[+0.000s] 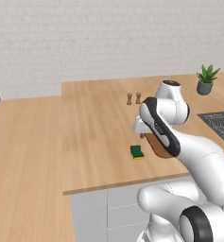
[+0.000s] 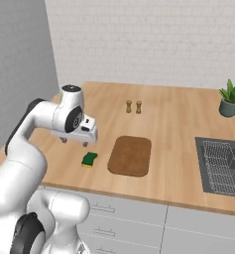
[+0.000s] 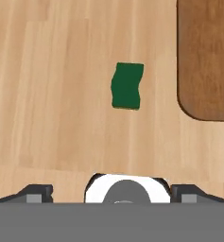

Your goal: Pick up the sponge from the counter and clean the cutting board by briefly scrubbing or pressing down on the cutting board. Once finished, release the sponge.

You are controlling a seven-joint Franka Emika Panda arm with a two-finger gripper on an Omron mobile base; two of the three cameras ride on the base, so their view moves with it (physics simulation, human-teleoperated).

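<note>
The sponge (image 1: 137,152) (image 2: 89,159) lies flat on the light wood counter (image 1: 94,123) (image 2: 173,124), close to its front edge. In the hand view the sponge (image 3: 127,86) shows its dark green top, a short gap left of the cutting board (image 3: 205,56). The reddish-brown cutting board (image 2: 130,155) lies right of the sponge; my arm covers most of the cutting board (image 1: 157,147) in the left base view. My gripper (image 2: 75,143) (image 1: 142,135) (image 3: 112,191) hangs open above the counter, a little short of the sponge and holding nothing.
Two small shakers (image 1: 133,98) (image 2: 134,106) stand farther back on the counter. A potted plant (image 1: 206,80) (image 2: 230,99) sits at the far right, and a sink with a wire rack (image 2: 223,166) lies right of the board. A grey wall (image 2: 20,64) rises at the left.
</note>
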